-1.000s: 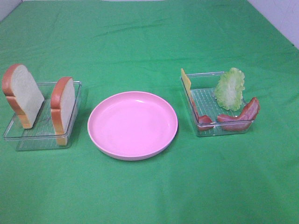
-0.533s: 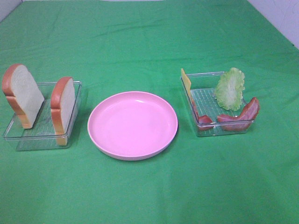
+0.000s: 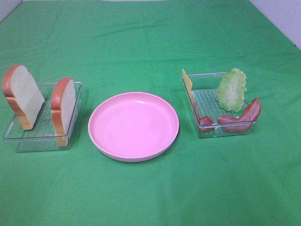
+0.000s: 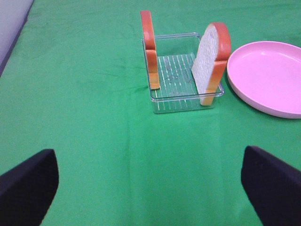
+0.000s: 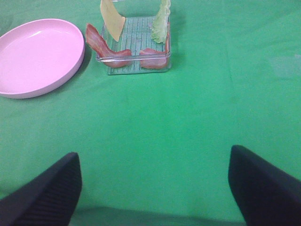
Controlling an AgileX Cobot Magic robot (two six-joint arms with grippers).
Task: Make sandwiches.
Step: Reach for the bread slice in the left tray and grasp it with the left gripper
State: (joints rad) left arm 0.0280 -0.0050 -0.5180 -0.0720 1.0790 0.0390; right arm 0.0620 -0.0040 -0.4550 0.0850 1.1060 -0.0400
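Note:
Two white bread slices with orange-brown crust (image 3: pixel 23 96) (image 3: pixel 63 108) stand on edge in a clear tray (image 3: pixel 42 139) on the left. On the right, another clear tray (image 3: pixel 207 96) holds a yellow cheese slice (image 3: pixel 187 84), a ruffled lettuce leaf (image 3: pixel 231 89) and reddish bacon strips (image 3: pixel 244 115). Neither gripper shows in the high view. My left gripper (image 4: pixel 150 188) hangs open over bare cloth, short of the bread (image 4: pixel 211 61). The right gripper (image 5: pixel 155 188) is open too, well back from the cheese (image 5: pixel 112 19), lettuce (image 5: pixel 161 21) and bacon (image 5: pixel 101 42). Nothing is held.
An empty pink plate (image 3: pixel 133 125) sits between the two trays on the green tablecloth (image 3: pixel 150 42). A pale wall edge (image 3: pixel 282 19) borders the cloth at the far right.

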